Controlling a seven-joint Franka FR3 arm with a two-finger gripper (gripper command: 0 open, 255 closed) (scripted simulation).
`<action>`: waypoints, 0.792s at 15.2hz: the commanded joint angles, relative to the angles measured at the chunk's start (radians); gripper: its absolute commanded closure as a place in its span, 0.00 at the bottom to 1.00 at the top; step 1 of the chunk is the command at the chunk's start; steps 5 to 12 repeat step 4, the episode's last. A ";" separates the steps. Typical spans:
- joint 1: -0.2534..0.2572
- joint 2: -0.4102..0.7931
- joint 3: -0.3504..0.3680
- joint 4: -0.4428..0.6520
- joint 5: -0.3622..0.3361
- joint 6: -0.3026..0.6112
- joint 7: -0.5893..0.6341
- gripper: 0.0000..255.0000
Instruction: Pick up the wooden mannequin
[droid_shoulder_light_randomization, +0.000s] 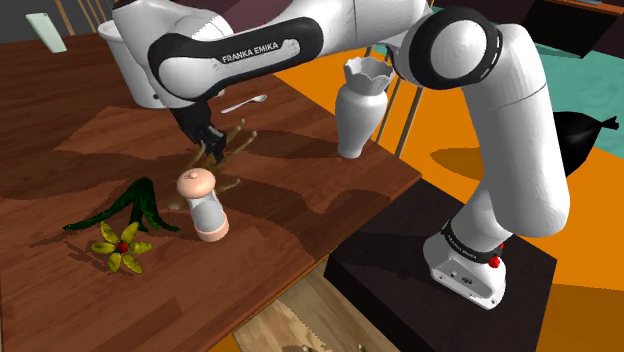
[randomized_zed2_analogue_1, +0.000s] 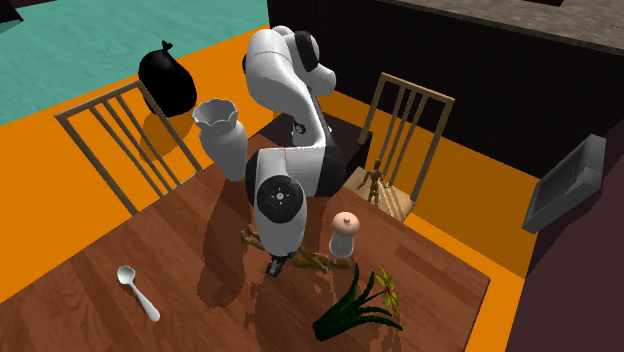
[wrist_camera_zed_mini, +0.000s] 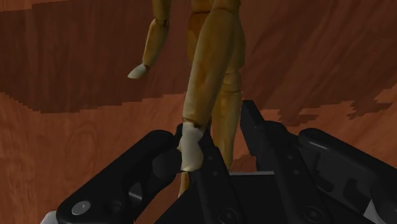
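The wooden mannequin (wrist_camera_zed_mini: 213, 76) is a tan jointed figure. Its legs run between my gripper's (wrist_camera_zed_mini: 226, 143) black fingers (wrist_camera_zed_mini: 207, 168), which stand apart, and one arm hangs free beside the legs. In the shoulder view the gripper (droid_shoulder_light_randomization: 207, 143) is low over the brown wooden table (droid_shoulder_light_randomization: 300, 200), with the mannequin's limbs (droid_shoulder_light_randomization: 236, 140) sticking out beside it. In the second exterior view the gripper (randomized_zed2_analogue_1: 275, 265) points down at the table, and brown limbs (randomized_zed2_analogue_1: 308, 262) stick out on both sides. Whether the figure still touches the table I cannot tell.
A pink grinder (droid_shoulder_light_randomization: 203, 205) stands close to the gripper, beside a green plant with a yellow flower (droid_shoulder_light_randomization: 125, 240). A spoon (droid_shoulder_light_randomization: 245, 102) lies farther back. A white vase (droid_shoulder_light_randomization: 362, 105) stands at the table's edge. A second small mannequin (randomized_zed2_analogue_1: 375, 183) stands on a chair.
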 joint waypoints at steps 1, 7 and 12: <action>0.002 -0.008 0.003 0.013 0.004 -0.020 -0.003 1.00; 0.004 -0.011 0.003 0.025 0.005 -0.033 -0.005 1.00; 0.004 -0.011 0.003 0.025 0.005 -0.033 -0.005 1.00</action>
